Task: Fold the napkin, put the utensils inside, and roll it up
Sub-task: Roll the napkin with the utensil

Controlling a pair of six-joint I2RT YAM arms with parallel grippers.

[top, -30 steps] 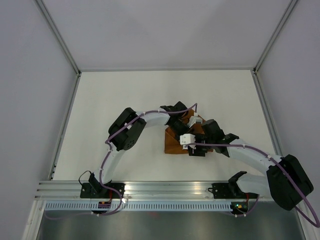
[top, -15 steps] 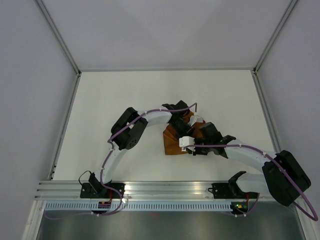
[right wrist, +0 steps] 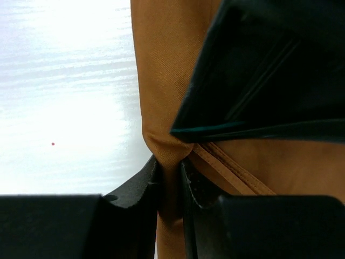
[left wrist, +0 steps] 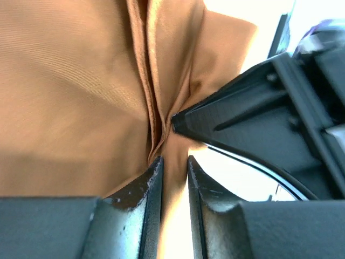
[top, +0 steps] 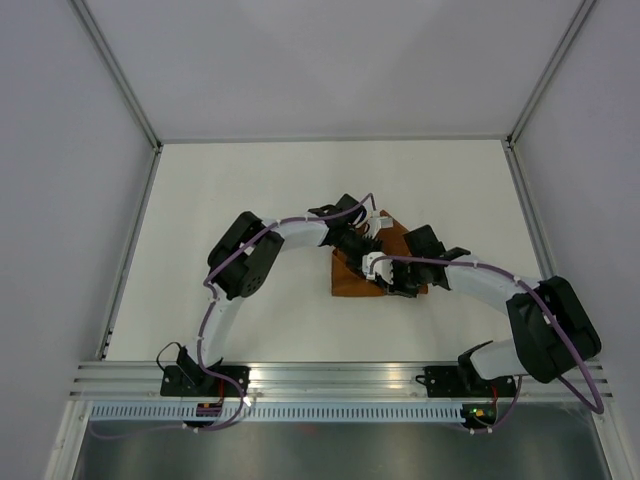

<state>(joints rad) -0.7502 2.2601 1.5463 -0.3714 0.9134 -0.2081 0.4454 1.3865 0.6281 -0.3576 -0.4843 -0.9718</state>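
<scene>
Napkin [right wrist: 156,81] cloth sits now between the fingers of the right gripper [right wrist: 170,164], which has just closed from wide to a tight pinch on a folded edge, low in the middle of its wrist view. The left gripper [left wrist: 172,162] is opening and letting go of the napkin. Seen from above, both arms have moved a little toward the upper part of the frame. The rust-orange cloth lies bunched under them, near the centre of the white table [top: 250,180]. We see no knife anywhere. We judge that the folding step is not finished, and that only the right gripper is now ready to pull the cloth.
</scene>
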